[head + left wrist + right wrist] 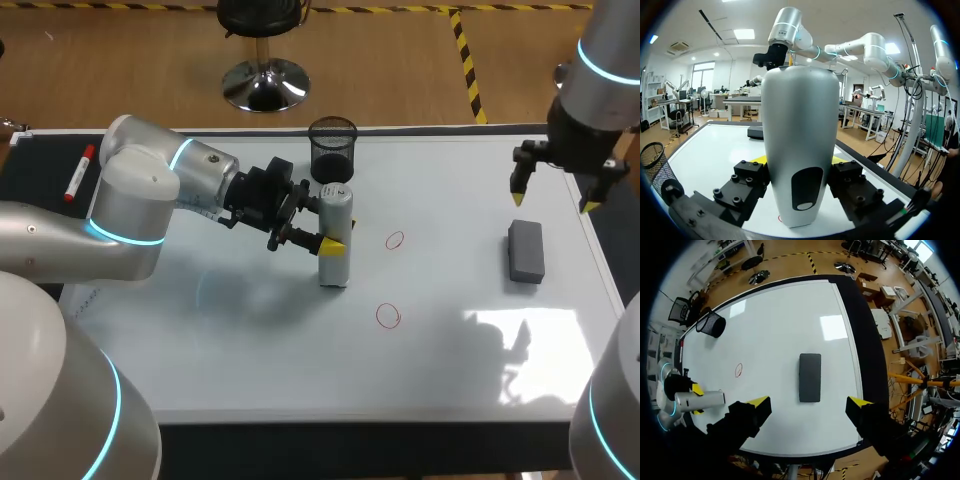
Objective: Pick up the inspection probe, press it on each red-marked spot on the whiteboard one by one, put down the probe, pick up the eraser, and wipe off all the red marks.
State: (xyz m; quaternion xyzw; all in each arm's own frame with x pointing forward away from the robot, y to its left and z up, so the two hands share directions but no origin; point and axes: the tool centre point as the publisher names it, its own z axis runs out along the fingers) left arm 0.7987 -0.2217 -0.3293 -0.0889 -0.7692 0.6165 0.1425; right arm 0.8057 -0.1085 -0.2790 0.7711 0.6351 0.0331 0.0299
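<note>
Evidently early | left jaws clamped on inspection probe (pixel 334 235), upright above whiteboard (pixel 250 350) | red mark (pixel 395 240) just right of probe, second red mark (pixel 388 315) near it, both unwiped | eraser (pixel 525 251) well right of probe, untouched, under wide-open, empty right jaws

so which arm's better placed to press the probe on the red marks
Left: the left gripper is shut on the upright probe, close beside the red marks. The right gripper hangs open above the eraser, well apart from them.

Left pincer (pixel 799 161) fingertips (pixel 758 160) mostly behind probe (pixel 800 125)
</note>
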